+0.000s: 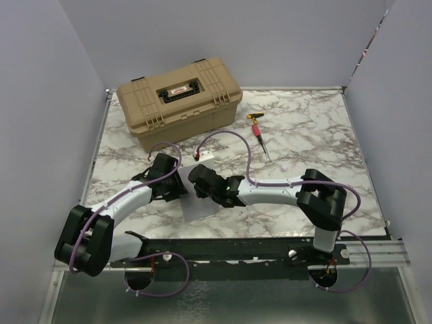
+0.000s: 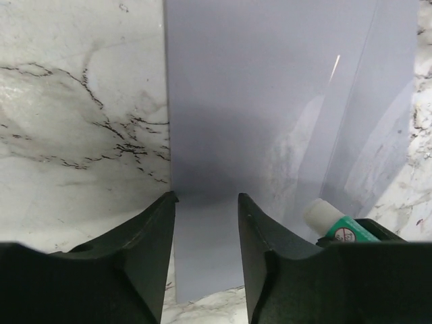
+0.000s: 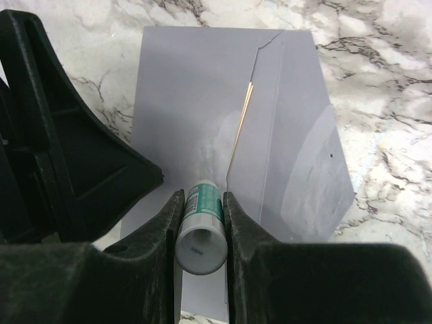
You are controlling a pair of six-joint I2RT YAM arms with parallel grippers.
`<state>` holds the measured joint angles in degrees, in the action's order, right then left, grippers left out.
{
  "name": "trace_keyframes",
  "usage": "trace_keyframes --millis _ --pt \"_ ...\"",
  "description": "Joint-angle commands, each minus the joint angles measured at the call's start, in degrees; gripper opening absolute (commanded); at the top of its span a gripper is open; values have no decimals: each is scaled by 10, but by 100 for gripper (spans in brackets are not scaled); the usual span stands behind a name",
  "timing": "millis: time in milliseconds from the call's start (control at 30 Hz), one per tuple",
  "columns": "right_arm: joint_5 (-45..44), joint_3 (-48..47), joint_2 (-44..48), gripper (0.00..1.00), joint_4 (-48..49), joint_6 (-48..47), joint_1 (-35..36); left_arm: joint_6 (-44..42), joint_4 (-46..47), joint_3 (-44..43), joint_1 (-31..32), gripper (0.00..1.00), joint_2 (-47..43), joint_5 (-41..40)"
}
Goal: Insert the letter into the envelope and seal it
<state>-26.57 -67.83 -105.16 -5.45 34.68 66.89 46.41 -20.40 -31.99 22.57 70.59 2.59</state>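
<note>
Reaching inward with the left arm (image 1: 125, 201) and the right arm (image 1: 273, 192), elbows flared out to the sides, forearms low and angled toward each other. Pointing the left gripper (image 2: 206, 201) downward with jaws parted, nothing between them. Pinching a small white tube (image 3: 200, 236) between the fingers of the right gripper (image 3: 202, 197), just beside the left one.

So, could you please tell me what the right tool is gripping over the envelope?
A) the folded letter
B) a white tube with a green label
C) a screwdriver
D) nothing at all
B: in the right wrist view, the right tool is closed on a white tube with a green label, above the envelope.
</note>
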Motion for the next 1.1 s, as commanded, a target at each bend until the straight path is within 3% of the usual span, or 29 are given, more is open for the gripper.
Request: trace_keyframes --millis 0,333,600,767,900,1067 --pt "22 -23 -30 0 6 -9 -2 -1 -17 15 2 46 14 -11" --pt "43 -32 -79 0 10 -3 -10 14 -13 47 18 42 41 -82" --pt "-26 -32 -113 0 15 -14 -10 19 -11 35 48 21 91 -91" --pt "-50 -35 -125 0 35 -6 -9 13 -10 26 48 15 91 -85" --pt "-53 -13 -106 0 37 6 -9 7 -6 0 37 17 61 -78" --pt "-33 34 -68 0 50 0 -9 -3 -2 -52 17 34 47 -59"
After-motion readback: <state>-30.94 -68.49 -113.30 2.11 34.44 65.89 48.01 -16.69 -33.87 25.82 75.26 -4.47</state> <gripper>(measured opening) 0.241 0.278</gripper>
